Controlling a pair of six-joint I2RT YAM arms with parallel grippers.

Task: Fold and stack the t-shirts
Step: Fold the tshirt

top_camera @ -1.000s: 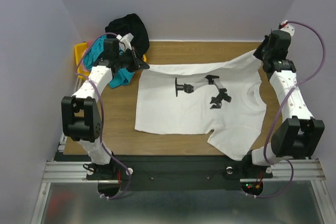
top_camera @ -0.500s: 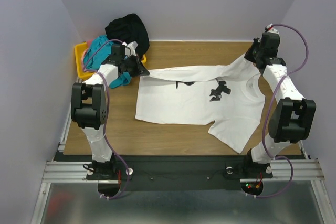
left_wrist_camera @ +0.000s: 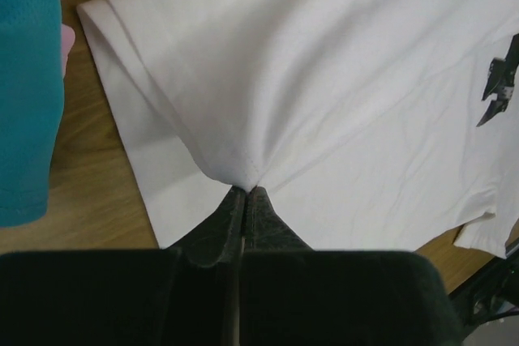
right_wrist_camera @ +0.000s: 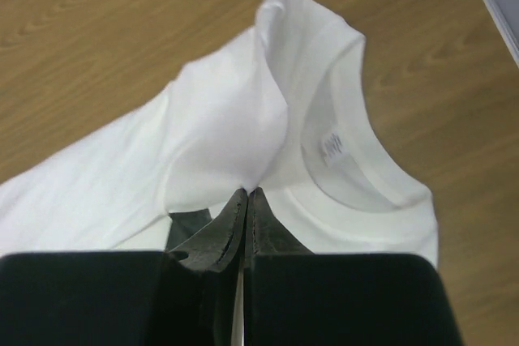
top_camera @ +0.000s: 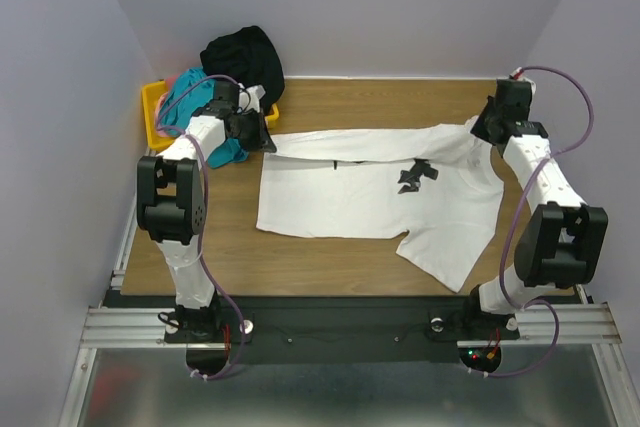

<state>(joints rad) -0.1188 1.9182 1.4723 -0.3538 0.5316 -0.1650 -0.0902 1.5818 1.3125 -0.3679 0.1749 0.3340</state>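
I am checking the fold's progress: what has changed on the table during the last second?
The far edge of the white t-shirt was brought toward the near side, folding over most of the black print. The left fingers and right fingers stayed shut on it; the clothes pile did not move.

A wooden table (top_camera: 350, 97) carries a white t-shirt (top_camera: 340, 202).

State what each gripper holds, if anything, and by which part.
Both hold the white t-shirt: left gripper pinches its far edge near the hem, right gripper pinches fabric beside the collar.
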